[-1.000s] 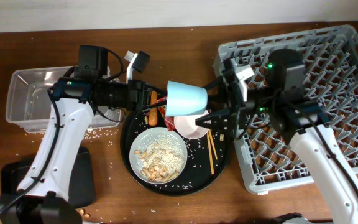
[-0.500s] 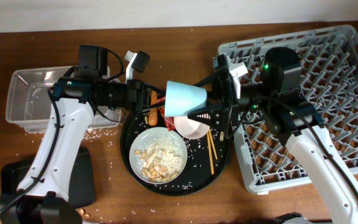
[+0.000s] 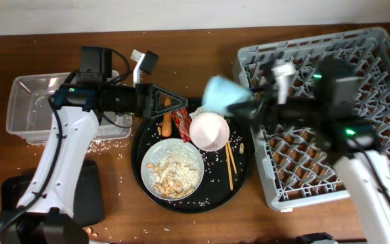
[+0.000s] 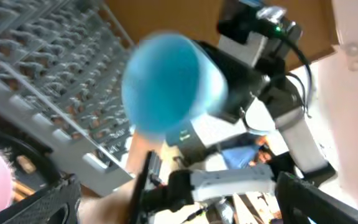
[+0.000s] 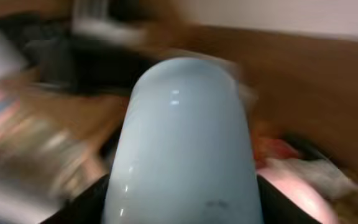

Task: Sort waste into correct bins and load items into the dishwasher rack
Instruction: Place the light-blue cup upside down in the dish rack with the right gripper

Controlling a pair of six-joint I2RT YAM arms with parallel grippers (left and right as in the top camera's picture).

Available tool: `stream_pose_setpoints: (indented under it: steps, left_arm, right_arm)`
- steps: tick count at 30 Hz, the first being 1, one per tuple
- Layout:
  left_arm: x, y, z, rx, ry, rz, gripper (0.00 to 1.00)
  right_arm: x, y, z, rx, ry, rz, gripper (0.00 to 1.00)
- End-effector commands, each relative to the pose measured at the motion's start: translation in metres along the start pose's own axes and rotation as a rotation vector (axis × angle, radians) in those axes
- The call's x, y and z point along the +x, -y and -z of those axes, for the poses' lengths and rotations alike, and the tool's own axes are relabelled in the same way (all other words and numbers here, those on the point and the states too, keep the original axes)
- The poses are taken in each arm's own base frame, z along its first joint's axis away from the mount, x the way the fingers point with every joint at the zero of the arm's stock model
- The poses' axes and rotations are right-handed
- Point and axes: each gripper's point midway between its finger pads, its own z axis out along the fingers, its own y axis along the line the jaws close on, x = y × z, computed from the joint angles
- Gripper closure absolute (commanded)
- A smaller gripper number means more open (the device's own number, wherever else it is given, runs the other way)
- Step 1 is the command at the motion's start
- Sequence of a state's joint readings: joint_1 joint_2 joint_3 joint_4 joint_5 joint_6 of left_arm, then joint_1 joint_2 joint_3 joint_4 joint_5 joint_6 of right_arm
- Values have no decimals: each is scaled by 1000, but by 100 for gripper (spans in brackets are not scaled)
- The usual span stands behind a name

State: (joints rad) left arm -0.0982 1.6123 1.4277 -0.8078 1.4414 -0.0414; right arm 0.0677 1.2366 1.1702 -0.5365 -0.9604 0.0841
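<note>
round black tray (image 3: 213, 197), brown table (image 3: 195, 54)

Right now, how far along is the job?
Nothing loaded yet: the dishwasher rack looks bare. In hand: the right gripper holds the light-blue cup near the rack; the left gripper is open, empty. Left: bowl, plate of peanuts and rice, chopsticks, carrot and red wrapper, all on the round tray.

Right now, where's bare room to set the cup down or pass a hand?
Free: dishwasher rack, right half, pegs bare; the table strip behind the round black tray, between clear tub and rack. Crowded: the round tray, with plate, bowl, chopsticks, carrot and wrapper; left gripper and right gripper holding the light-blue cup over its back edge.
</note>
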Motion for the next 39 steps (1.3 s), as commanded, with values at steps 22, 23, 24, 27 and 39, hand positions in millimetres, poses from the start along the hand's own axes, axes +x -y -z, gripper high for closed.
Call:
stream_pose_setpoints:
  steps: [22, 23, 24, 27, 39]
  left_arm:
    - [-2, -68, 21, -404, 20, 24, 1]
    - [-2, -68, 21, -404, 20, 25, 1]
    - [-1, -69, 22, -414, 19, 27, 1]
    - [3, -76, 20, -461, 2, 35, 1]
    - [45, -150, 25, -1213, -215, -34, 8]
  right_arm:
    - [121, 200, 86, 927, -275, -632, 35]
    - [122, 200, 80, 915, -293, -610, 35]
    - [122, 200, 77, 917, -298, -600, 34]
    - [115, 196, 72, 916, -300, -569, 29]
    - [55, 135, 83, 790, -236, -499, 2]
